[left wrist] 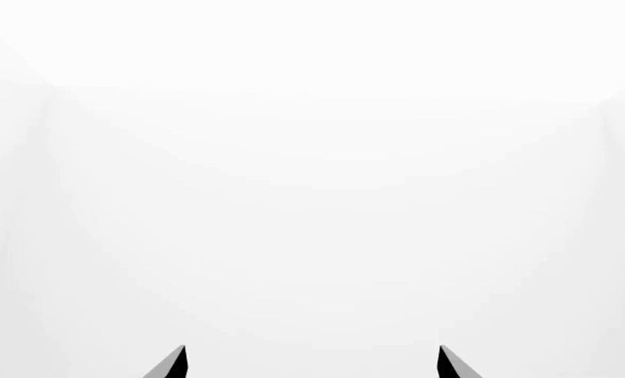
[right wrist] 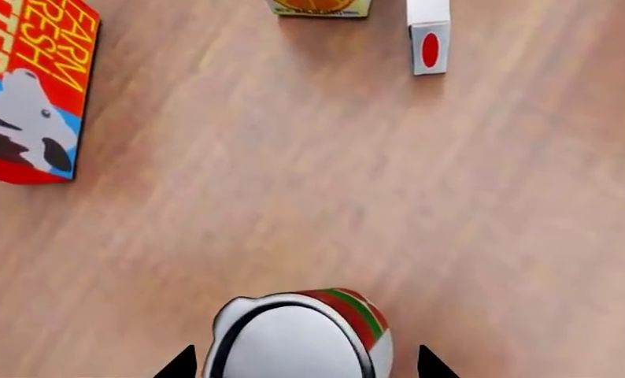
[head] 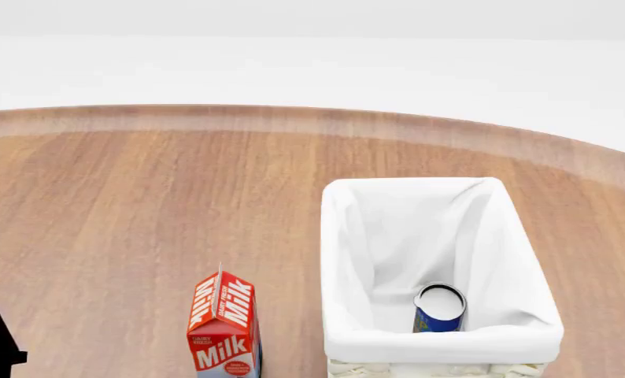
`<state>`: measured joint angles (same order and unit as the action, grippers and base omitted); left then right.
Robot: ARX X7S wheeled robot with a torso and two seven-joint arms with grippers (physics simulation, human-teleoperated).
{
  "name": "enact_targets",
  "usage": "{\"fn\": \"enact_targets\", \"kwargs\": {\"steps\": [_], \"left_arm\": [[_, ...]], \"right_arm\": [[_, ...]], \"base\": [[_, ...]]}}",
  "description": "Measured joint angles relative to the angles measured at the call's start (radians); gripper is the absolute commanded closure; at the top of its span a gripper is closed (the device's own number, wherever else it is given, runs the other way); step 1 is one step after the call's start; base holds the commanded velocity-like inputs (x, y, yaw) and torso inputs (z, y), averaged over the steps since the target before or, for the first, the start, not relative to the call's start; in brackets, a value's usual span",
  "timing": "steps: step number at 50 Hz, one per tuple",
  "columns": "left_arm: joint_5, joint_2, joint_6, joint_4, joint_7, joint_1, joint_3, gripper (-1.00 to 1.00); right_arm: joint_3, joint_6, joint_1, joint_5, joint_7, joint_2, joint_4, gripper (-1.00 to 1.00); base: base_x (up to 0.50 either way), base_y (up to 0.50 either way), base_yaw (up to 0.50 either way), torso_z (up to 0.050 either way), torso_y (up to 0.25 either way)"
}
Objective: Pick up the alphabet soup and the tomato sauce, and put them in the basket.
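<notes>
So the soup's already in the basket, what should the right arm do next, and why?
Probably lower the right pincer a little further around the tomato sauce, then close. The can stands upright on the table, centred between the open fingertips, and does not look gripped yet. The alphabet soup already sits in the basket.

bright, even light; left wrist view overexposed.

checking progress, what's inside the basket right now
One can: the alphabet soup stands upright in the basket, near its front edge. No tomato sauce shows there; the front rim hides a strip of the floor.
</notes>
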<state>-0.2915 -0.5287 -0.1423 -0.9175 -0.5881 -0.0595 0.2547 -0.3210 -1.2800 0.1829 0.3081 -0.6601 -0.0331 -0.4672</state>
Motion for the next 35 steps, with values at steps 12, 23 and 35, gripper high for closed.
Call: {"fn": "enact_targets", "kwargs": {"steps": [12, 23, 35], "left_arm": [[0.003, -0.002, 0.007, 0.003, -0.001, 0.003, 0.004, -1.0], [0.004, -0.004, 0.012, 0.004, -0.003, 0.006, 0.007, -1.0], [-0.001, -0.008, 0.015, 0.004, -0.005, 0.006, 0.005, -1.0]], "right_arm": [[0.01, 0.04, 0.002, -0.038, 0.033, -0.006, 0.047, -1.0], [0.011, 0.056, 0.008, -0.065, 0.06, -0.016, 0.054, 1.0], [-0.023, -0.013, -0.01, -0.057, 0.079, -0.048, -0.056, 1.0]], "base": [[0.0, 0.0, 0.0, 0.0, 0.0], [0.0, 0.0, 0.0, 0.0, 0.0], [0.0, 0.0, 0.0, 0.0, 0.0]]}}
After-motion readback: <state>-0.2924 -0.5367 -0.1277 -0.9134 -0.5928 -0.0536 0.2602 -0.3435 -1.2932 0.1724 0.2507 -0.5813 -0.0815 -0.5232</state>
